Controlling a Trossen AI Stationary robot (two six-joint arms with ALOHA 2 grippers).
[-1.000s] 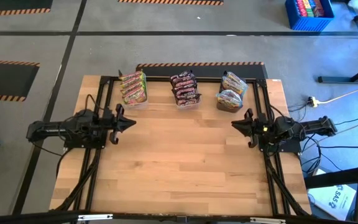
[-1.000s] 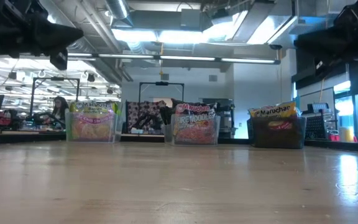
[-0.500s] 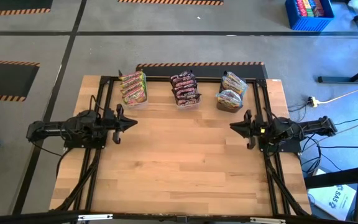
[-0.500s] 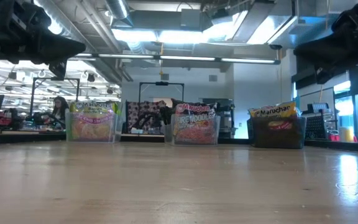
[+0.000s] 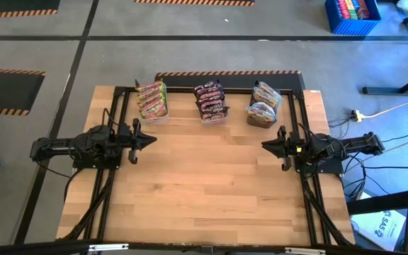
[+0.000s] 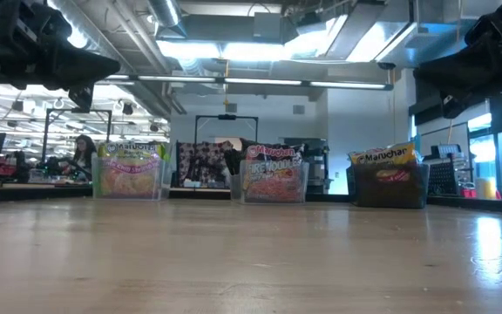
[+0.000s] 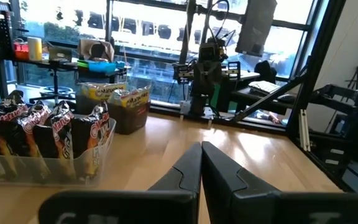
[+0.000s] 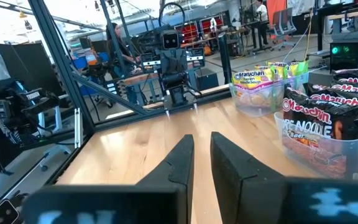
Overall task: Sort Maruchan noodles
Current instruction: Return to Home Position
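The Maruchan noodles stand on edge in three tubs along the table's far edge. Yellow-green packets fill a clear tub at the left. Dark maroon packets fill a clear tub in the middle. Yellow-orange packets sit in a dark tub at the right. My left gripper hovers level over the table's left side, shut, its fingertips together. My right gripper hovers level over the right side, facing it, with a narrow gap between its fingers and nothing in it. Both are well short of the tubs.
Bare wooden table lies between and in front of the two grippers. Black frame rails run along the left, right and far sides. A blue crate stands on the floor beyond. A person sits in the room behind.
Both grippers have tipped their fingertips slightly downward, toward level, while the arms stayed where they were. The tubs and packets have not moved.
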